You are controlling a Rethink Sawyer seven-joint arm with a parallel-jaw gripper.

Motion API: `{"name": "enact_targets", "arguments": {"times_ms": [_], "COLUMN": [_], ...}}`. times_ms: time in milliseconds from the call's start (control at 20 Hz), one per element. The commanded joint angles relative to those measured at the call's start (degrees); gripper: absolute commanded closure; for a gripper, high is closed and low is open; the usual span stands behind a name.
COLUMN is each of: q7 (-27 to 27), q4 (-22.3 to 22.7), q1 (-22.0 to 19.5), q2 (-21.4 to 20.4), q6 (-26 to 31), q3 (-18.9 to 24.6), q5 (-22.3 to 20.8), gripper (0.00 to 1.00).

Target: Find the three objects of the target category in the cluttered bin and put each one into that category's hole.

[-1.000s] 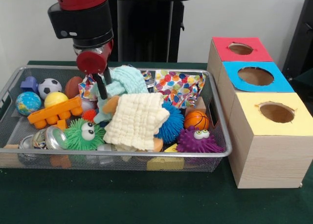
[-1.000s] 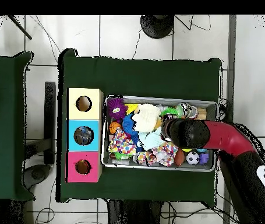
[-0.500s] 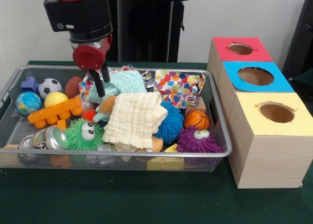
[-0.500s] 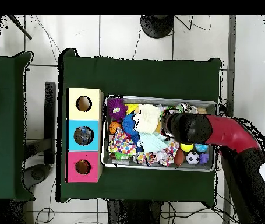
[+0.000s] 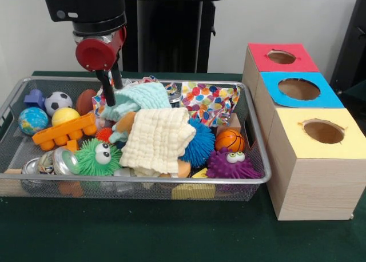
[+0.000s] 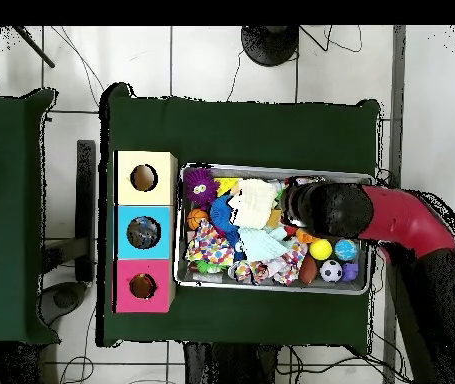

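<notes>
**Hovering over the mint cloth in the bin**

The gripper is open at a corner of the mint cloth, which trails to its right over the cream cloth. Once it is held, raise it straight and high before heading right to the boxes, so nothing snags.

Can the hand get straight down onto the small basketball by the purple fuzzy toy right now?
Probably yes. The basketball lies uncovered on top, between the blue spiky ball and the purple toy. The hand is across the bin, at the mint cloth.
</notes>
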Motion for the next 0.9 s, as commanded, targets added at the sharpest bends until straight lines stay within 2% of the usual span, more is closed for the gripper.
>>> {"name": "enact_targets", "arguments": {"times_ms": [50, 250, 600, 900], "q7": [5.7, 5.8, 5.7, 4.1], "q4": [-1.8, -1.4, 1.7, 1.4], "q1": [0.1, -0.1, -0.2, -0.6], "q2": [4.1, 5.5, 3.5, 4.9], "q6": [1.4, 0.7, 1.2, 0.3], "q3": [-0.5, -1.4, -1.2, -1.7], "q5": [-0.7, -1.8, -1.7, -3.6], "gripper": [0.0, 0.0, 0.0, 0.0]}}
